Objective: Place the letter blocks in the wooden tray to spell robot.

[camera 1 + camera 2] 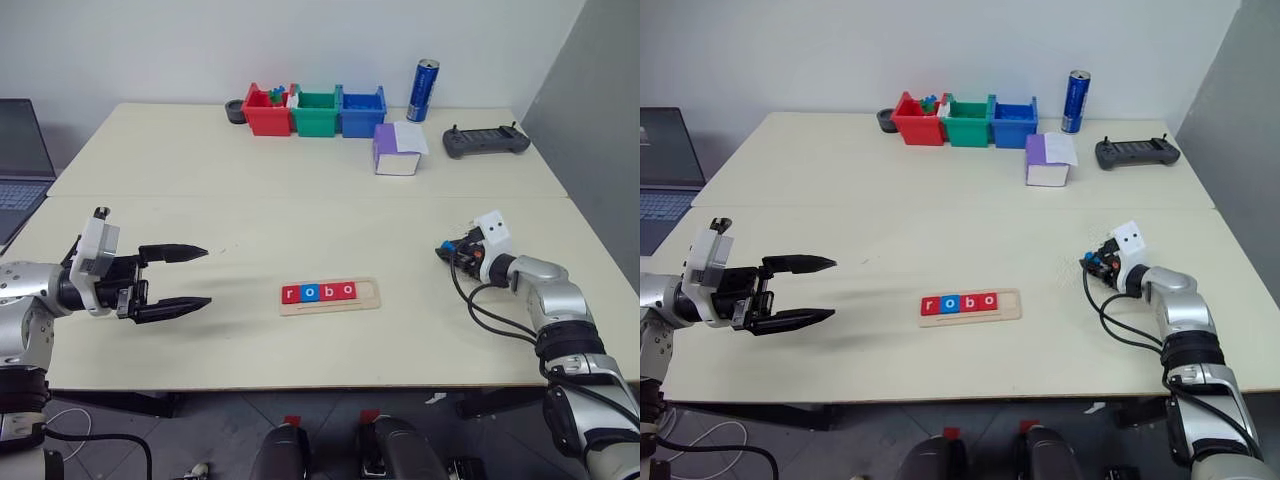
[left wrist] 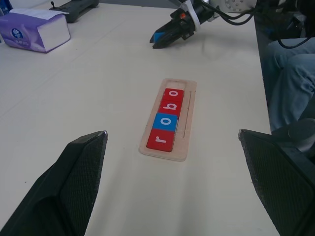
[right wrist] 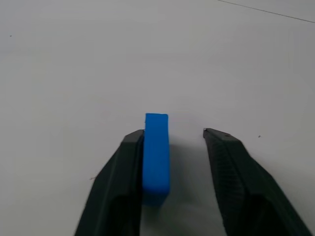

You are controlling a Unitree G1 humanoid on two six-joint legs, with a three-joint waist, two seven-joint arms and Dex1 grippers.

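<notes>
Wooden tray [image 1: 330, 297] sits mid-table holding four letter blocks [image 1: 319, 292] (reads "robo", last slot bare). Right gripper [image 3: 170, 157] low over the table to the right, jaws narrowed around an edge-up blue block [image 3: 156, 157], one finger touching, gap on the other. Left gripper [image 1: 190, 277] spread wide, holding nothing

The table [image 1: 200, 180] bears the wooden tray [image 1: 331, 297], bins [image 1: 314, 111], can [image 1: 425, 90].

Four small flat rounded-square letter tiles [image 1: 318, 292] sit in one long pale-wood grooved tray [image 1: 368, 296]: three red, one blue. A fifth tile, blue [image 3: 156, 157], stands on edge between the right gripper's fingers, at three o'clock from the tray. At twelve o'clock: three open plastic bins [image 1: 315, 112], one red, one green, one blue; one blue drink can [image 1: 425, 90]; one purple-and-white box [image 1: 397, 150]; one dark handheld controller [image 1: 485, 142].
</notes>
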